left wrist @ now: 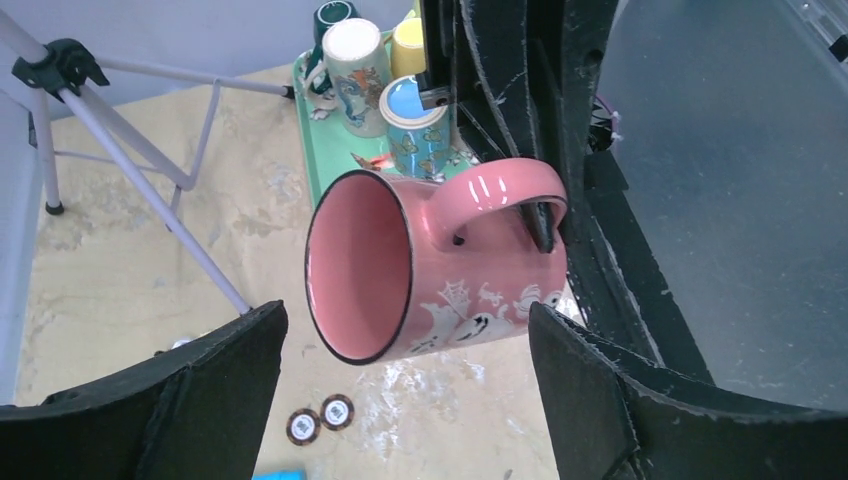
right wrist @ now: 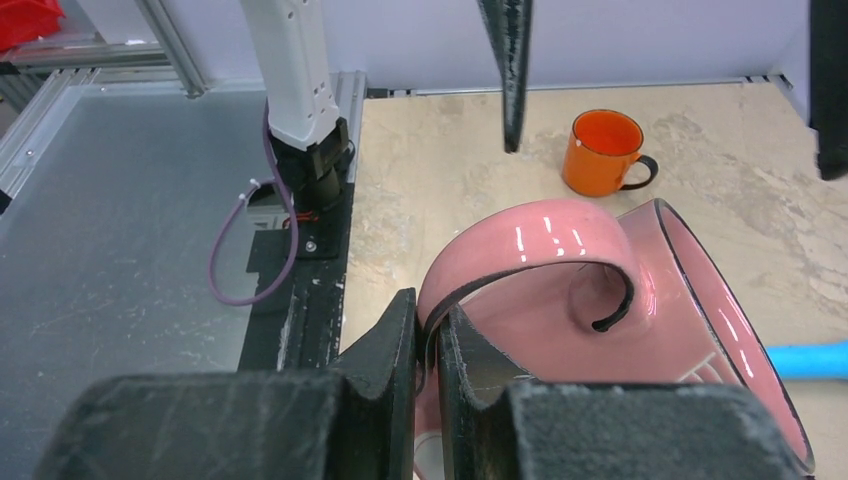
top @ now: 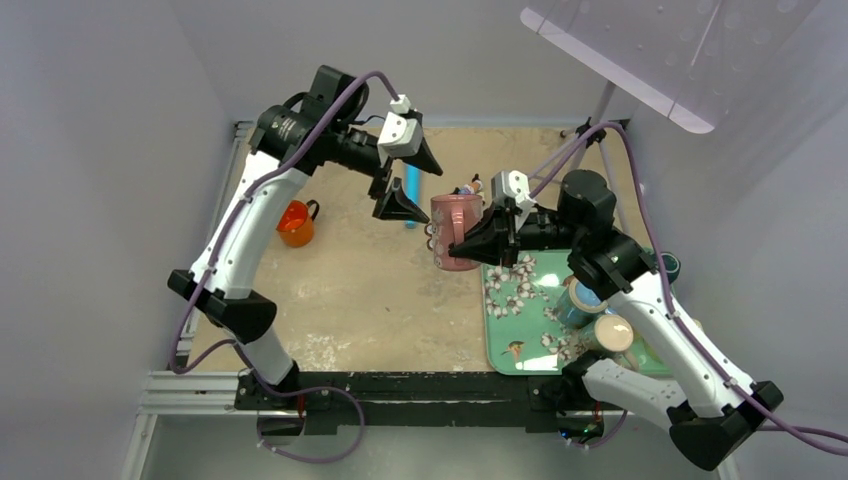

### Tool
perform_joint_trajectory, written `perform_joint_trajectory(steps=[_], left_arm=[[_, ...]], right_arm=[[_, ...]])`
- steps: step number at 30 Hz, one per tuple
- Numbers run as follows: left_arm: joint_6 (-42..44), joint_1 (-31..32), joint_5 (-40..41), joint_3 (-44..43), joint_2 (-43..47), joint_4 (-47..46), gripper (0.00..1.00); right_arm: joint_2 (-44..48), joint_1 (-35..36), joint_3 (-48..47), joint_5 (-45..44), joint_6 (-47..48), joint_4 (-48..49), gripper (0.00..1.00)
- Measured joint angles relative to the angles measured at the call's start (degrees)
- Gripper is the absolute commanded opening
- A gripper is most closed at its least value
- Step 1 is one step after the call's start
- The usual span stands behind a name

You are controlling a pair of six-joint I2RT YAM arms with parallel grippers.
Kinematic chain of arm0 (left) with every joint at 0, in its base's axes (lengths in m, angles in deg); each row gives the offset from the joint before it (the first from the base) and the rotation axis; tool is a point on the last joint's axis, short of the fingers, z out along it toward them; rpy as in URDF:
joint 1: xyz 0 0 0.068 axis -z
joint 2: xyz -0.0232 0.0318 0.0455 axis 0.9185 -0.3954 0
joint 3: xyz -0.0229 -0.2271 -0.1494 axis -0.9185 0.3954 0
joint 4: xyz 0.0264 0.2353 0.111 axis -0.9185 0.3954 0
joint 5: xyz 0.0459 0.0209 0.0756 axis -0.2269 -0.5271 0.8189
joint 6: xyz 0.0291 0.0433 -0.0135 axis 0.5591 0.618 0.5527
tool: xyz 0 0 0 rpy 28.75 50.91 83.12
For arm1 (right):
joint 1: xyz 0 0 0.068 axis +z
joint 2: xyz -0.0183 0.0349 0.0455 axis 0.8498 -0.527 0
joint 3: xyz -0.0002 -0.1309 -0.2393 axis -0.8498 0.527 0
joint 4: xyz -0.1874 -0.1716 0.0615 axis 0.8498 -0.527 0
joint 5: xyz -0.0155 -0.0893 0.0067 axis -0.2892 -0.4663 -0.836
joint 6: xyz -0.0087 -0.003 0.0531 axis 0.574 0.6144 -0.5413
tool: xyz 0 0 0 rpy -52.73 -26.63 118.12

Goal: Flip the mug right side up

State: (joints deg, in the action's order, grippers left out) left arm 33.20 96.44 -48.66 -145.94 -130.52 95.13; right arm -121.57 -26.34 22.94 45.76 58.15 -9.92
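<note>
Pink mug [top: 452,232] off the table [top: 370,290], on its side, neither upright nor inverted. Pinched by the handle [right wrist: 540,230] in the right gripper [right wrist: 430,345]: 2 fingers almost together, only the handle's thin loop between them, at the end nearest the mug's base. Handle uppermost in both wrist views. Mouth turned toward the table's far edge, sideways to both grippers.

Left gripper spread wide, nothing held. In its own wrist view, 1 finger [left wrist: 190,400] low on the left and the other low on the right, with the mug's rim and body framed between them, apart from both.

Seen from above, mug hanging near the table's middle, just left of the green tray [top: 497,335], with the left gripper just left of the mug. White ghost figures [left wrist: 470,325] along the pink wall.

On the tray, a blue butterfly cup [left wrist: 415,125], a cream patterned cup [left wrist: 355,60] and a yellow cup [left wrist: 408,45] behind, with a dark green mug [left wrist: 335,15] beside them. Orange mug [top: 295,222] upright, well apart toward the table's left edge. Blue stick [top: 412,218] flat on the table under the left gripper. 2 small round tokens [left wrist: 320,420] on the table below the pink mug.
</note>
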Motion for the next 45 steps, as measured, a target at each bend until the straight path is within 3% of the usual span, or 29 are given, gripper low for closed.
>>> perform_joint_trajectory(steps=[9,10,11,12,13,16,18,22,27,33,38,41,45], left_arm=[[6.6,5.6,-0.6,-1.1,-5.0,6.6,0.68],[8.2,6.1,-0.7,-0.4,-5.1,7.9,0.55],[9.1,6.4,-0.7,0.0,-5.2,8.7,0.24],[10.3,6.5,-0.6,0.5,-5.2,9.5,0.05],[10.9,6.6,-0.4,1.0,-5.2,10.0,0.00],[8.7,5.9,-2.3,2.0,-5.2,14.6,0.00],[6.3,5.8,-2.1,2.3,-5.0,15.0,0.00],[1.2,5.4,4.5,6.2,-2.5,9.7,0.00],[-4.8,3.5,25.8,24.9,5.7,-1.1,0.00],[-9.6,-4.2,46.5,43.1,9.4,-15.0,0.00],[-13.4,-8.1,54.1,41.6,1.3,-22.6,0.00],[-15.4,-9.1,55.5,39.3,-5.2,-28.3,0.00],[-17.4,-9.6,55.7,39.3,-9.7,-32.4,0.00]], right_arm=[[-0.2,0.1,0.1,-0.3,0.0,0.6,0.00],[-0.2,0.1,0.2,-0.3,-0.1,0.7,0.00],[-0.2,0.2,0.4,-0.2,-0.1,0.6,0.00],[-0.1,0.4,0.7,-0.1,-0.1,0.4,0.00],[-0.1,0.6,1.0,0.3,-0.2,0.1,0.00],[0.5,0.9,2.0,1.7,3.5,-1.3,0.03],[0.5,1.2,2.0,1.5,4.3,-1.4,0.20],[0.2,1.4,2.1,-6.5,2.0,-2.3,0.73],[-1.3,0.6,2.1,-25.1,-4.4,0.6,0.76],[-3.1,0.5,4.1,-40.5,-12.3,0.9,0.76],[-5.3,0.5,3.8,-54.4,-20.7,-2.3,0.70],[-8.7,0.5,1.6,-64.6,-26.8,-9.0,0.68],[-11.8,0.4,0.3,-74.5,-33.8,-17.9,0.74]])
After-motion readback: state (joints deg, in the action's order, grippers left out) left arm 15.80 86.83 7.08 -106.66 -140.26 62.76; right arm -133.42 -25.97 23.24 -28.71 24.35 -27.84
